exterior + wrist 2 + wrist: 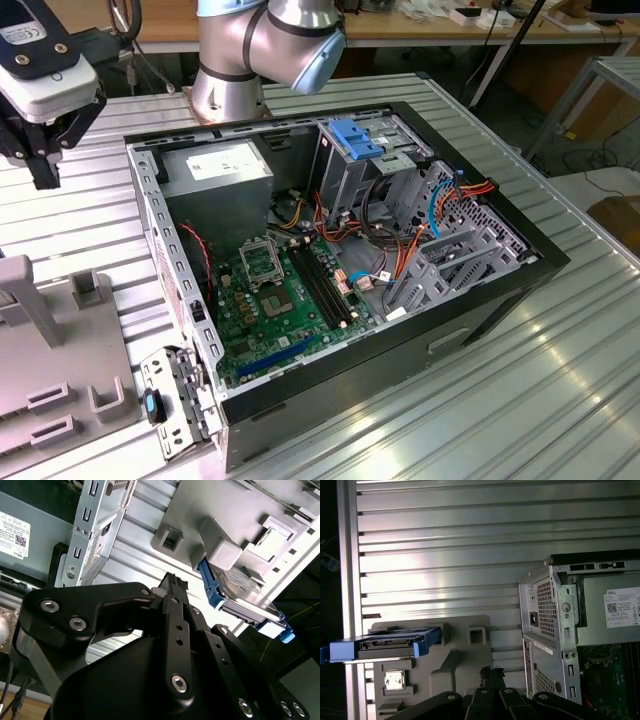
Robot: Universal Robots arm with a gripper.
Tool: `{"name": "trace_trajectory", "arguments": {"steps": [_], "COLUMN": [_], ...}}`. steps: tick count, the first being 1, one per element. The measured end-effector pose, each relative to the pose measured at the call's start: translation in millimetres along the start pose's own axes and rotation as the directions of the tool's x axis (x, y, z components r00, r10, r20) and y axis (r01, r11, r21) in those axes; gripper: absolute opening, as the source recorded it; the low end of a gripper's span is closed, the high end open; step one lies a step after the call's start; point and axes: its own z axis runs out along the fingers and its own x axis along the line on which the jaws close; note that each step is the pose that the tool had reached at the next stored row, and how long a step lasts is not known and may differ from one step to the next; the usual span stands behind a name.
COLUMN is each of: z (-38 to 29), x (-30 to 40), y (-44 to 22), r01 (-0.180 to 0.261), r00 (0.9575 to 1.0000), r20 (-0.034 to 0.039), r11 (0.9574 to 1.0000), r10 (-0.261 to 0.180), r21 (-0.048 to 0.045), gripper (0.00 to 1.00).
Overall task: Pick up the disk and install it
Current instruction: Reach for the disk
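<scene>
Gripper (pixel 174 581) near grey stand (pixel 465 652), jaws closed together and empty; disk (pixel 385 647) on edge in stand.

Table (pixel 470 400): ribbed aluminium slats, filling the lower half of the exterior view and running off its right edge.
Light: bright glare streaking across the slats at lower right. It's a hard sheen from above.
Workbench (pixel 420 28): wooden top stretching along the top of the frame, with clutter on it.
Side frame (pixel 610 68): grey metal legs, upper right corner.
Floor (pixel 590 185): pale grey at the right edge, with dark cables (pixel 580 158) trailing over it.
</scene>
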Motion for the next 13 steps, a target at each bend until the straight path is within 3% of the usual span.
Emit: {"name": "trace_trajectory", "arguments": {"steps": [13], "z": [-0.5], "x": [16.6], "y": [-2.3], "r01": [0.000], "r00": [1.0000], "r20": [0.0000], "r11": [1.0000], "r10": [0.000], "r21": [0.0000], "gripper": [0.11]}}
